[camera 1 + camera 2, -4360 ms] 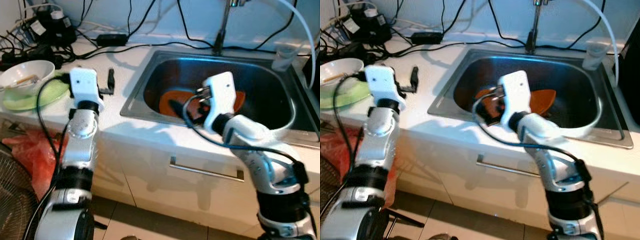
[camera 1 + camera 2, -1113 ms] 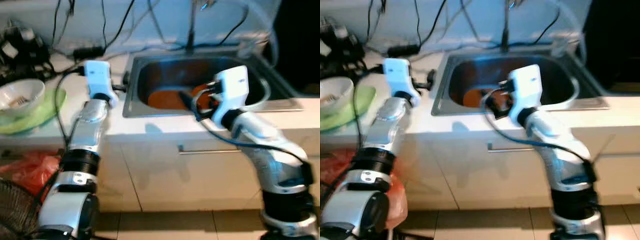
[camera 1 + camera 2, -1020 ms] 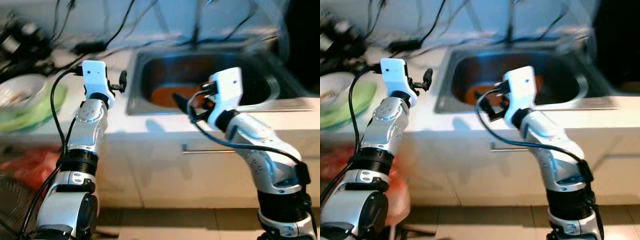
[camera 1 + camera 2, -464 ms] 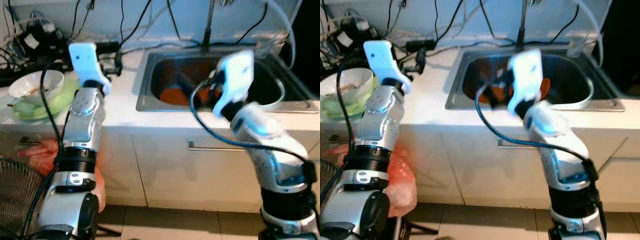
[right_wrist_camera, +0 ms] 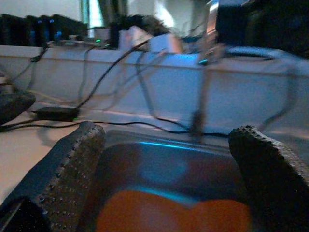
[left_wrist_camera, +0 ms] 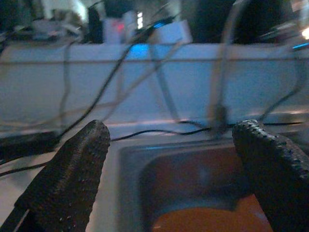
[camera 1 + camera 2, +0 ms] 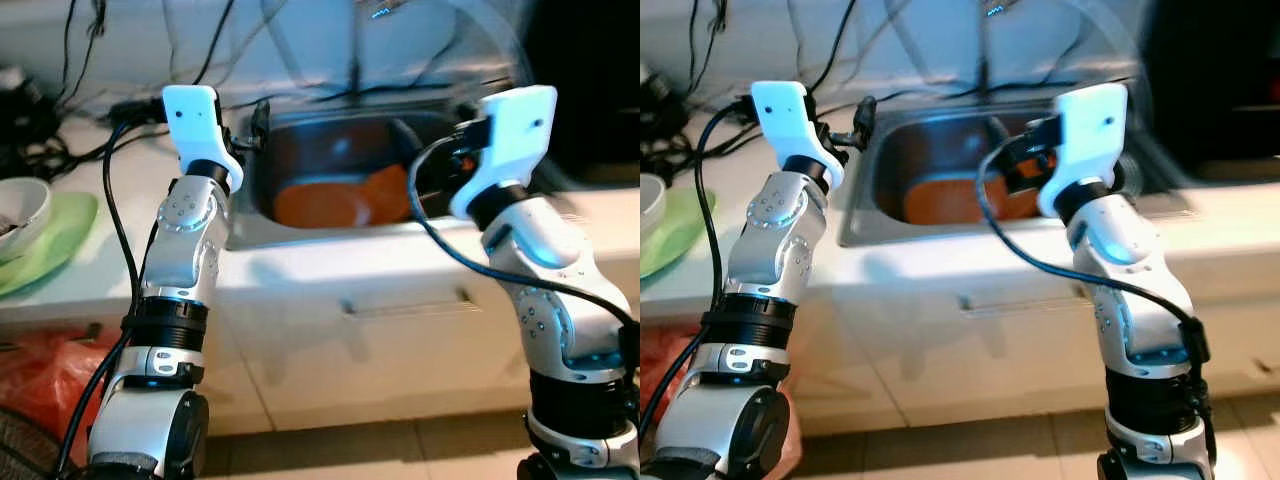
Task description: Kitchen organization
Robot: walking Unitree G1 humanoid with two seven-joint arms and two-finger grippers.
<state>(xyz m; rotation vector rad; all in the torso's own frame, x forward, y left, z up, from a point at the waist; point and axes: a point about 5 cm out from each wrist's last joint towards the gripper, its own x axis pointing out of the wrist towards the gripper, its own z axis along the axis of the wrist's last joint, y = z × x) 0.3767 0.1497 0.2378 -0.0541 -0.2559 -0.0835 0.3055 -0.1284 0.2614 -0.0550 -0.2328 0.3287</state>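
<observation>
Up at counter height, the left gripper [image 6: 169, 159] is hovering with its two black textured fingers [image 6: 67, 174] spread wide and nothing between them, poised over the near left corner of the stainless steel sink basin [image 7: 262, 225]. The right gripper [image 5: 164, 169] is likewise gaping wide and empty, hanging above the sink's front right part, its white wrist housing [image 7: 512, 135] raised clear of the rim. Both are pointing toward the back wall.

Inside the basin, two flat orange pieces [image 7: 345, 200] are lying on the bottom, one overlapping the other; blur is hiding what exactly they are. A thin metal tap [image 7: 983, 50] is rising behind the sink, and black cables [image 5: 120, 67] are trailing along the pale backsplash.

Far off on the robot's left, a white bowl [image 7: 22, 210] is sitting on a light green plate [image 7: 50, 240] near the edge of the white countertop [image 7: 120, 260], well apart from the left arm. Bare counter is lying between that plate and the sink. Below, a white cabinet front with a slim bar handle [image 7: 405, 302] is facing the robot, with tiled floor [image 7: 970, 445] beneath.
</observation>
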